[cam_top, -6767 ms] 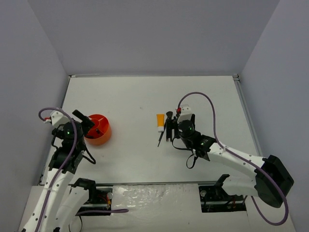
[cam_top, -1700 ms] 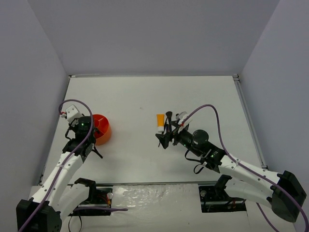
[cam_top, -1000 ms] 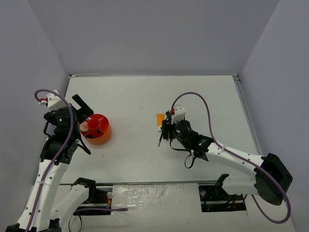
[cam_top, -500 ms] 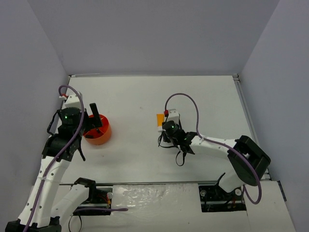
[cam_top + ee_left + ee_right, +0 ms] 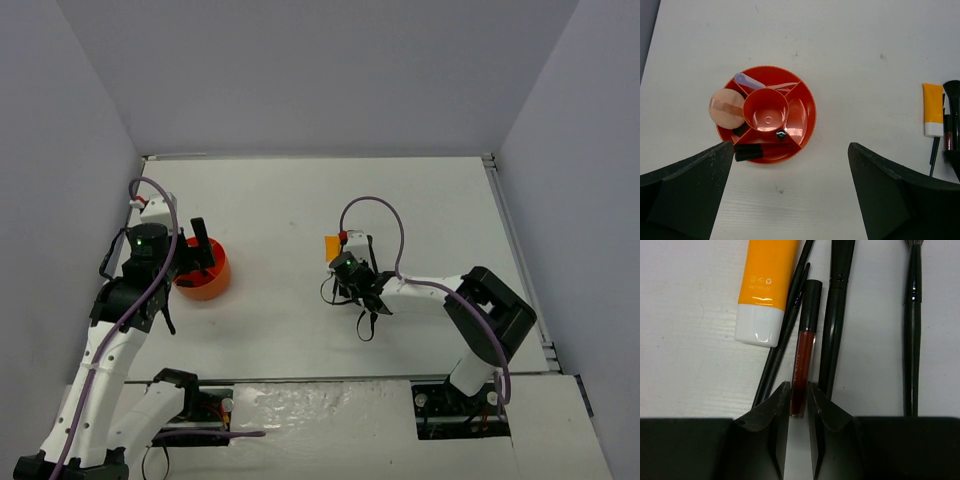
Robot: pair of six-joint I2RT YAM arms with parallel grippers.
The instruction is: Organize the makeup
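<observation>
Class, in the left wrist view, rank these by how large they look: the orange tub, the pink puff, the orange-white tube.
Largest: the orange tub, clearly.
Next: the pink puff and the orange-white tube look about alike. The puff is wider and the tube longer, so I won't rank them.

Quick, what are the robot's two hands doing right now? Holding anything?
Left gripper: open, holding nothing.
Right gripper: part open around the red lip gloss.
</observation>
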